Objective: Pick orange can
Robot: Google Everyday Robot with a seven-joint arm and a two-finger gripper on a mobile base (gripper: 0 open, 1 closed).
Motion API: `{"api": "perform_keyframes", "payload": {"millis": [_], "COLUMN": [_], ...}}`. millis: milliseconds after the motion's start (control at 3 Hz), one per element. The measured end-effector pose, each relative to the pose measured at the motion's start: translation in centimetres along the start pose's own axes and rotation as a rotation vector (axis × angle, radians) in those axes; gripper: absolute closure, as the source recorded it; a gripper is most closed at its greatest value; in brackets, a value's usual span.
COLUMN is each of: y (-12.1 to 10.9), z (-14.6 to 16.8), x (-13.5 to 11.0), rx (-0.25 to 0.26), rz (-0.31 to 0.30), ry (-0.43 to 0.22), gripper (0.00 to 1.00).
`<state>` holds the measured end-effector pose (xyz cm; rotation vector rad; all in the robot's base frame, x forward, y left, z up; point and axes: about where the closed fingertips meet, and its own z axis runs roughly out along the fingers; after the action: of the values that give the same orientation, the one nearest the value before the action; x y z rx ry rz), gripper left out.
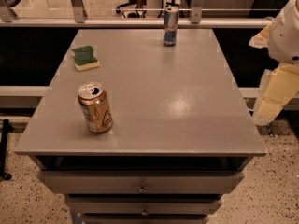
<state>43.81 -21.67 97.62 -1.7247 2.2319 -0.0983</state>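
The orange can (95,108) stands upright near the front left of the grey table top (177,101). It is orange-gold with a silver top, a pull tab and a light oval emblem on its side. My gripper (270,107) hangs at the right edge of the view, beyond the table's right side. Its pale yellow parts sit below a white arm link (285,31). It is far to the right of the can and touches nothing.
A taller, slimmer blue and silver can (170,26) stands at the back edge of the table. A green and yellow sponge (85,58) lies at the back left. Drawers (142,183) sit under the table's front. A rail and glass run behind the table.
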Motion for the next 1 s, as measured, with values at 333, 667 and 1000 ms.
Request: {"api": "perform_keyframes", "payload": {"millis": [333,667,1000], "y": [0.0,0.4,1.0], "z": [0.3,2.7,7.7], "x": [-0.5,-3.4,-9.9], "rx": [-0.002,-0.039,-0.127], "rz": [-0.002,-0.014,-0.038], "ry": [-0.018,-0.110,-0.285], "gripper": [0.00,0.00,0.00]}}
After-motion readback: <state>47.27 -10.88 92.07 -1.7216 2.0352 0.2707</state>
